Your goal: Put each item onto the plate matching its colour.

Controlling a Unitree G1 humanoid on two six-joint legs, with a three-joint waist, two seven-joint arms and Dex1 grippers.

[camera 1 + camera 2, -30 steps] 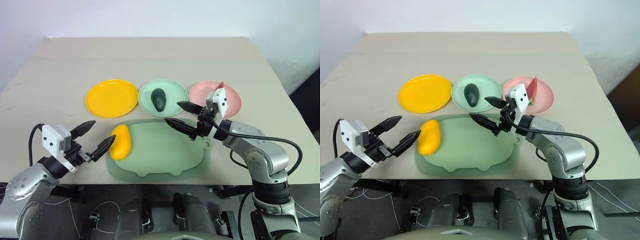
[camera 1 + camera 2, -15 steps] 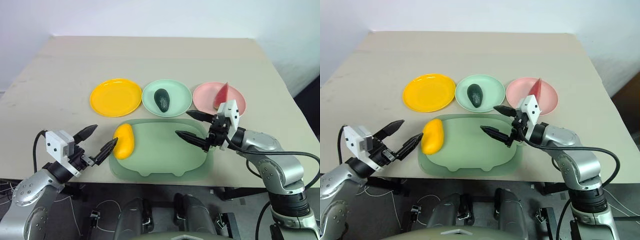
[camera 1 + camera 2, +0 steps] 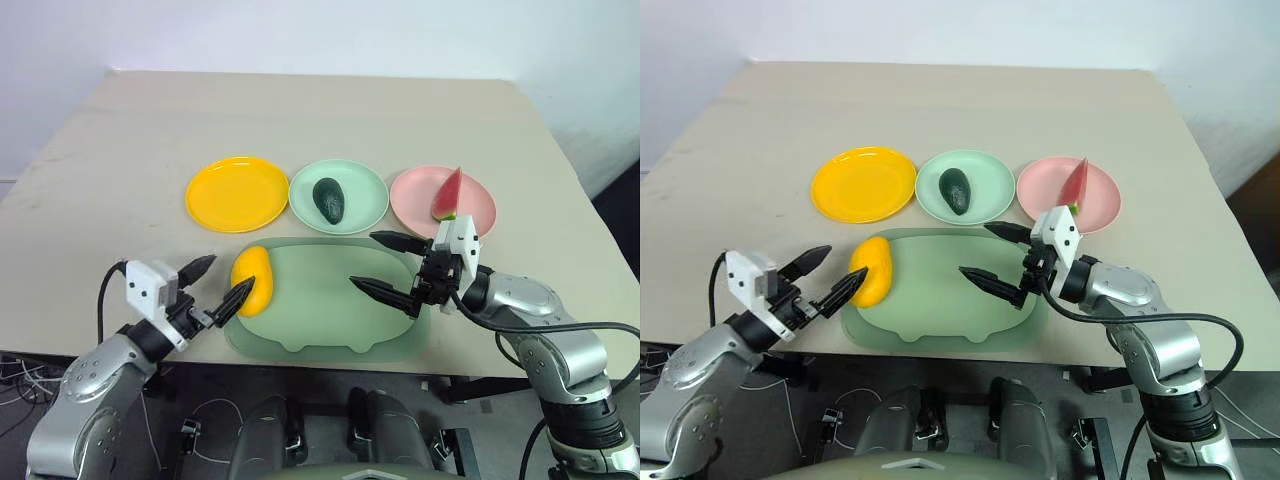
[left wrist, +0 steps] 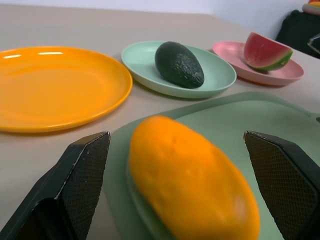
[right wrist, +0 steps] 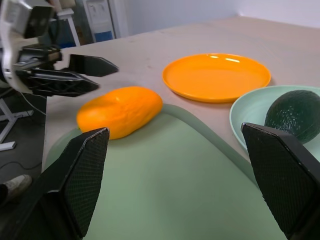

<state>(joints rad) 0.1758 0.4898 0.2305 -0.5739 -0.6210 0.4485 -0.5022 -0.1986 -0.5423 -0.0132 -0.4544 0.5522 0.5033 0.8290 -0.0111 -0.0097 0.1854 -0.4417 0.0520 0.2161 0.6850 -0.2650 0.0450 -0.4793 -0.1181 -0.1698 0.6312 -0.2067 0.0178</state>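
Mango (image 3: 251,281) left on tray (image 3: 330,320) by near tabletop edge, between wide jaws of left gripper (image 3: 220,284); right gripper (image 3: 390,266) wide, empty; next: close, lift to yellow plate (image 3: 237,194).

Mango (image 3: 251,281) lies on the tray's (image 3: 330,330) left end, with three plates (image 3: 237,193) behind it.

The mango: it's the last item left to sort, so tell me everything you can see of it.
The mango is a yellow-orange oblong toy with a smooth, faintly dimpled skin that looks like plastic. It lies on its side at the tray's left edge, just in front of the yellow plate, which has nothing on it. The open left gripper points at it, one fingertip close beside it; no contact is visible. The open right gripper hangs over the tray's other end.
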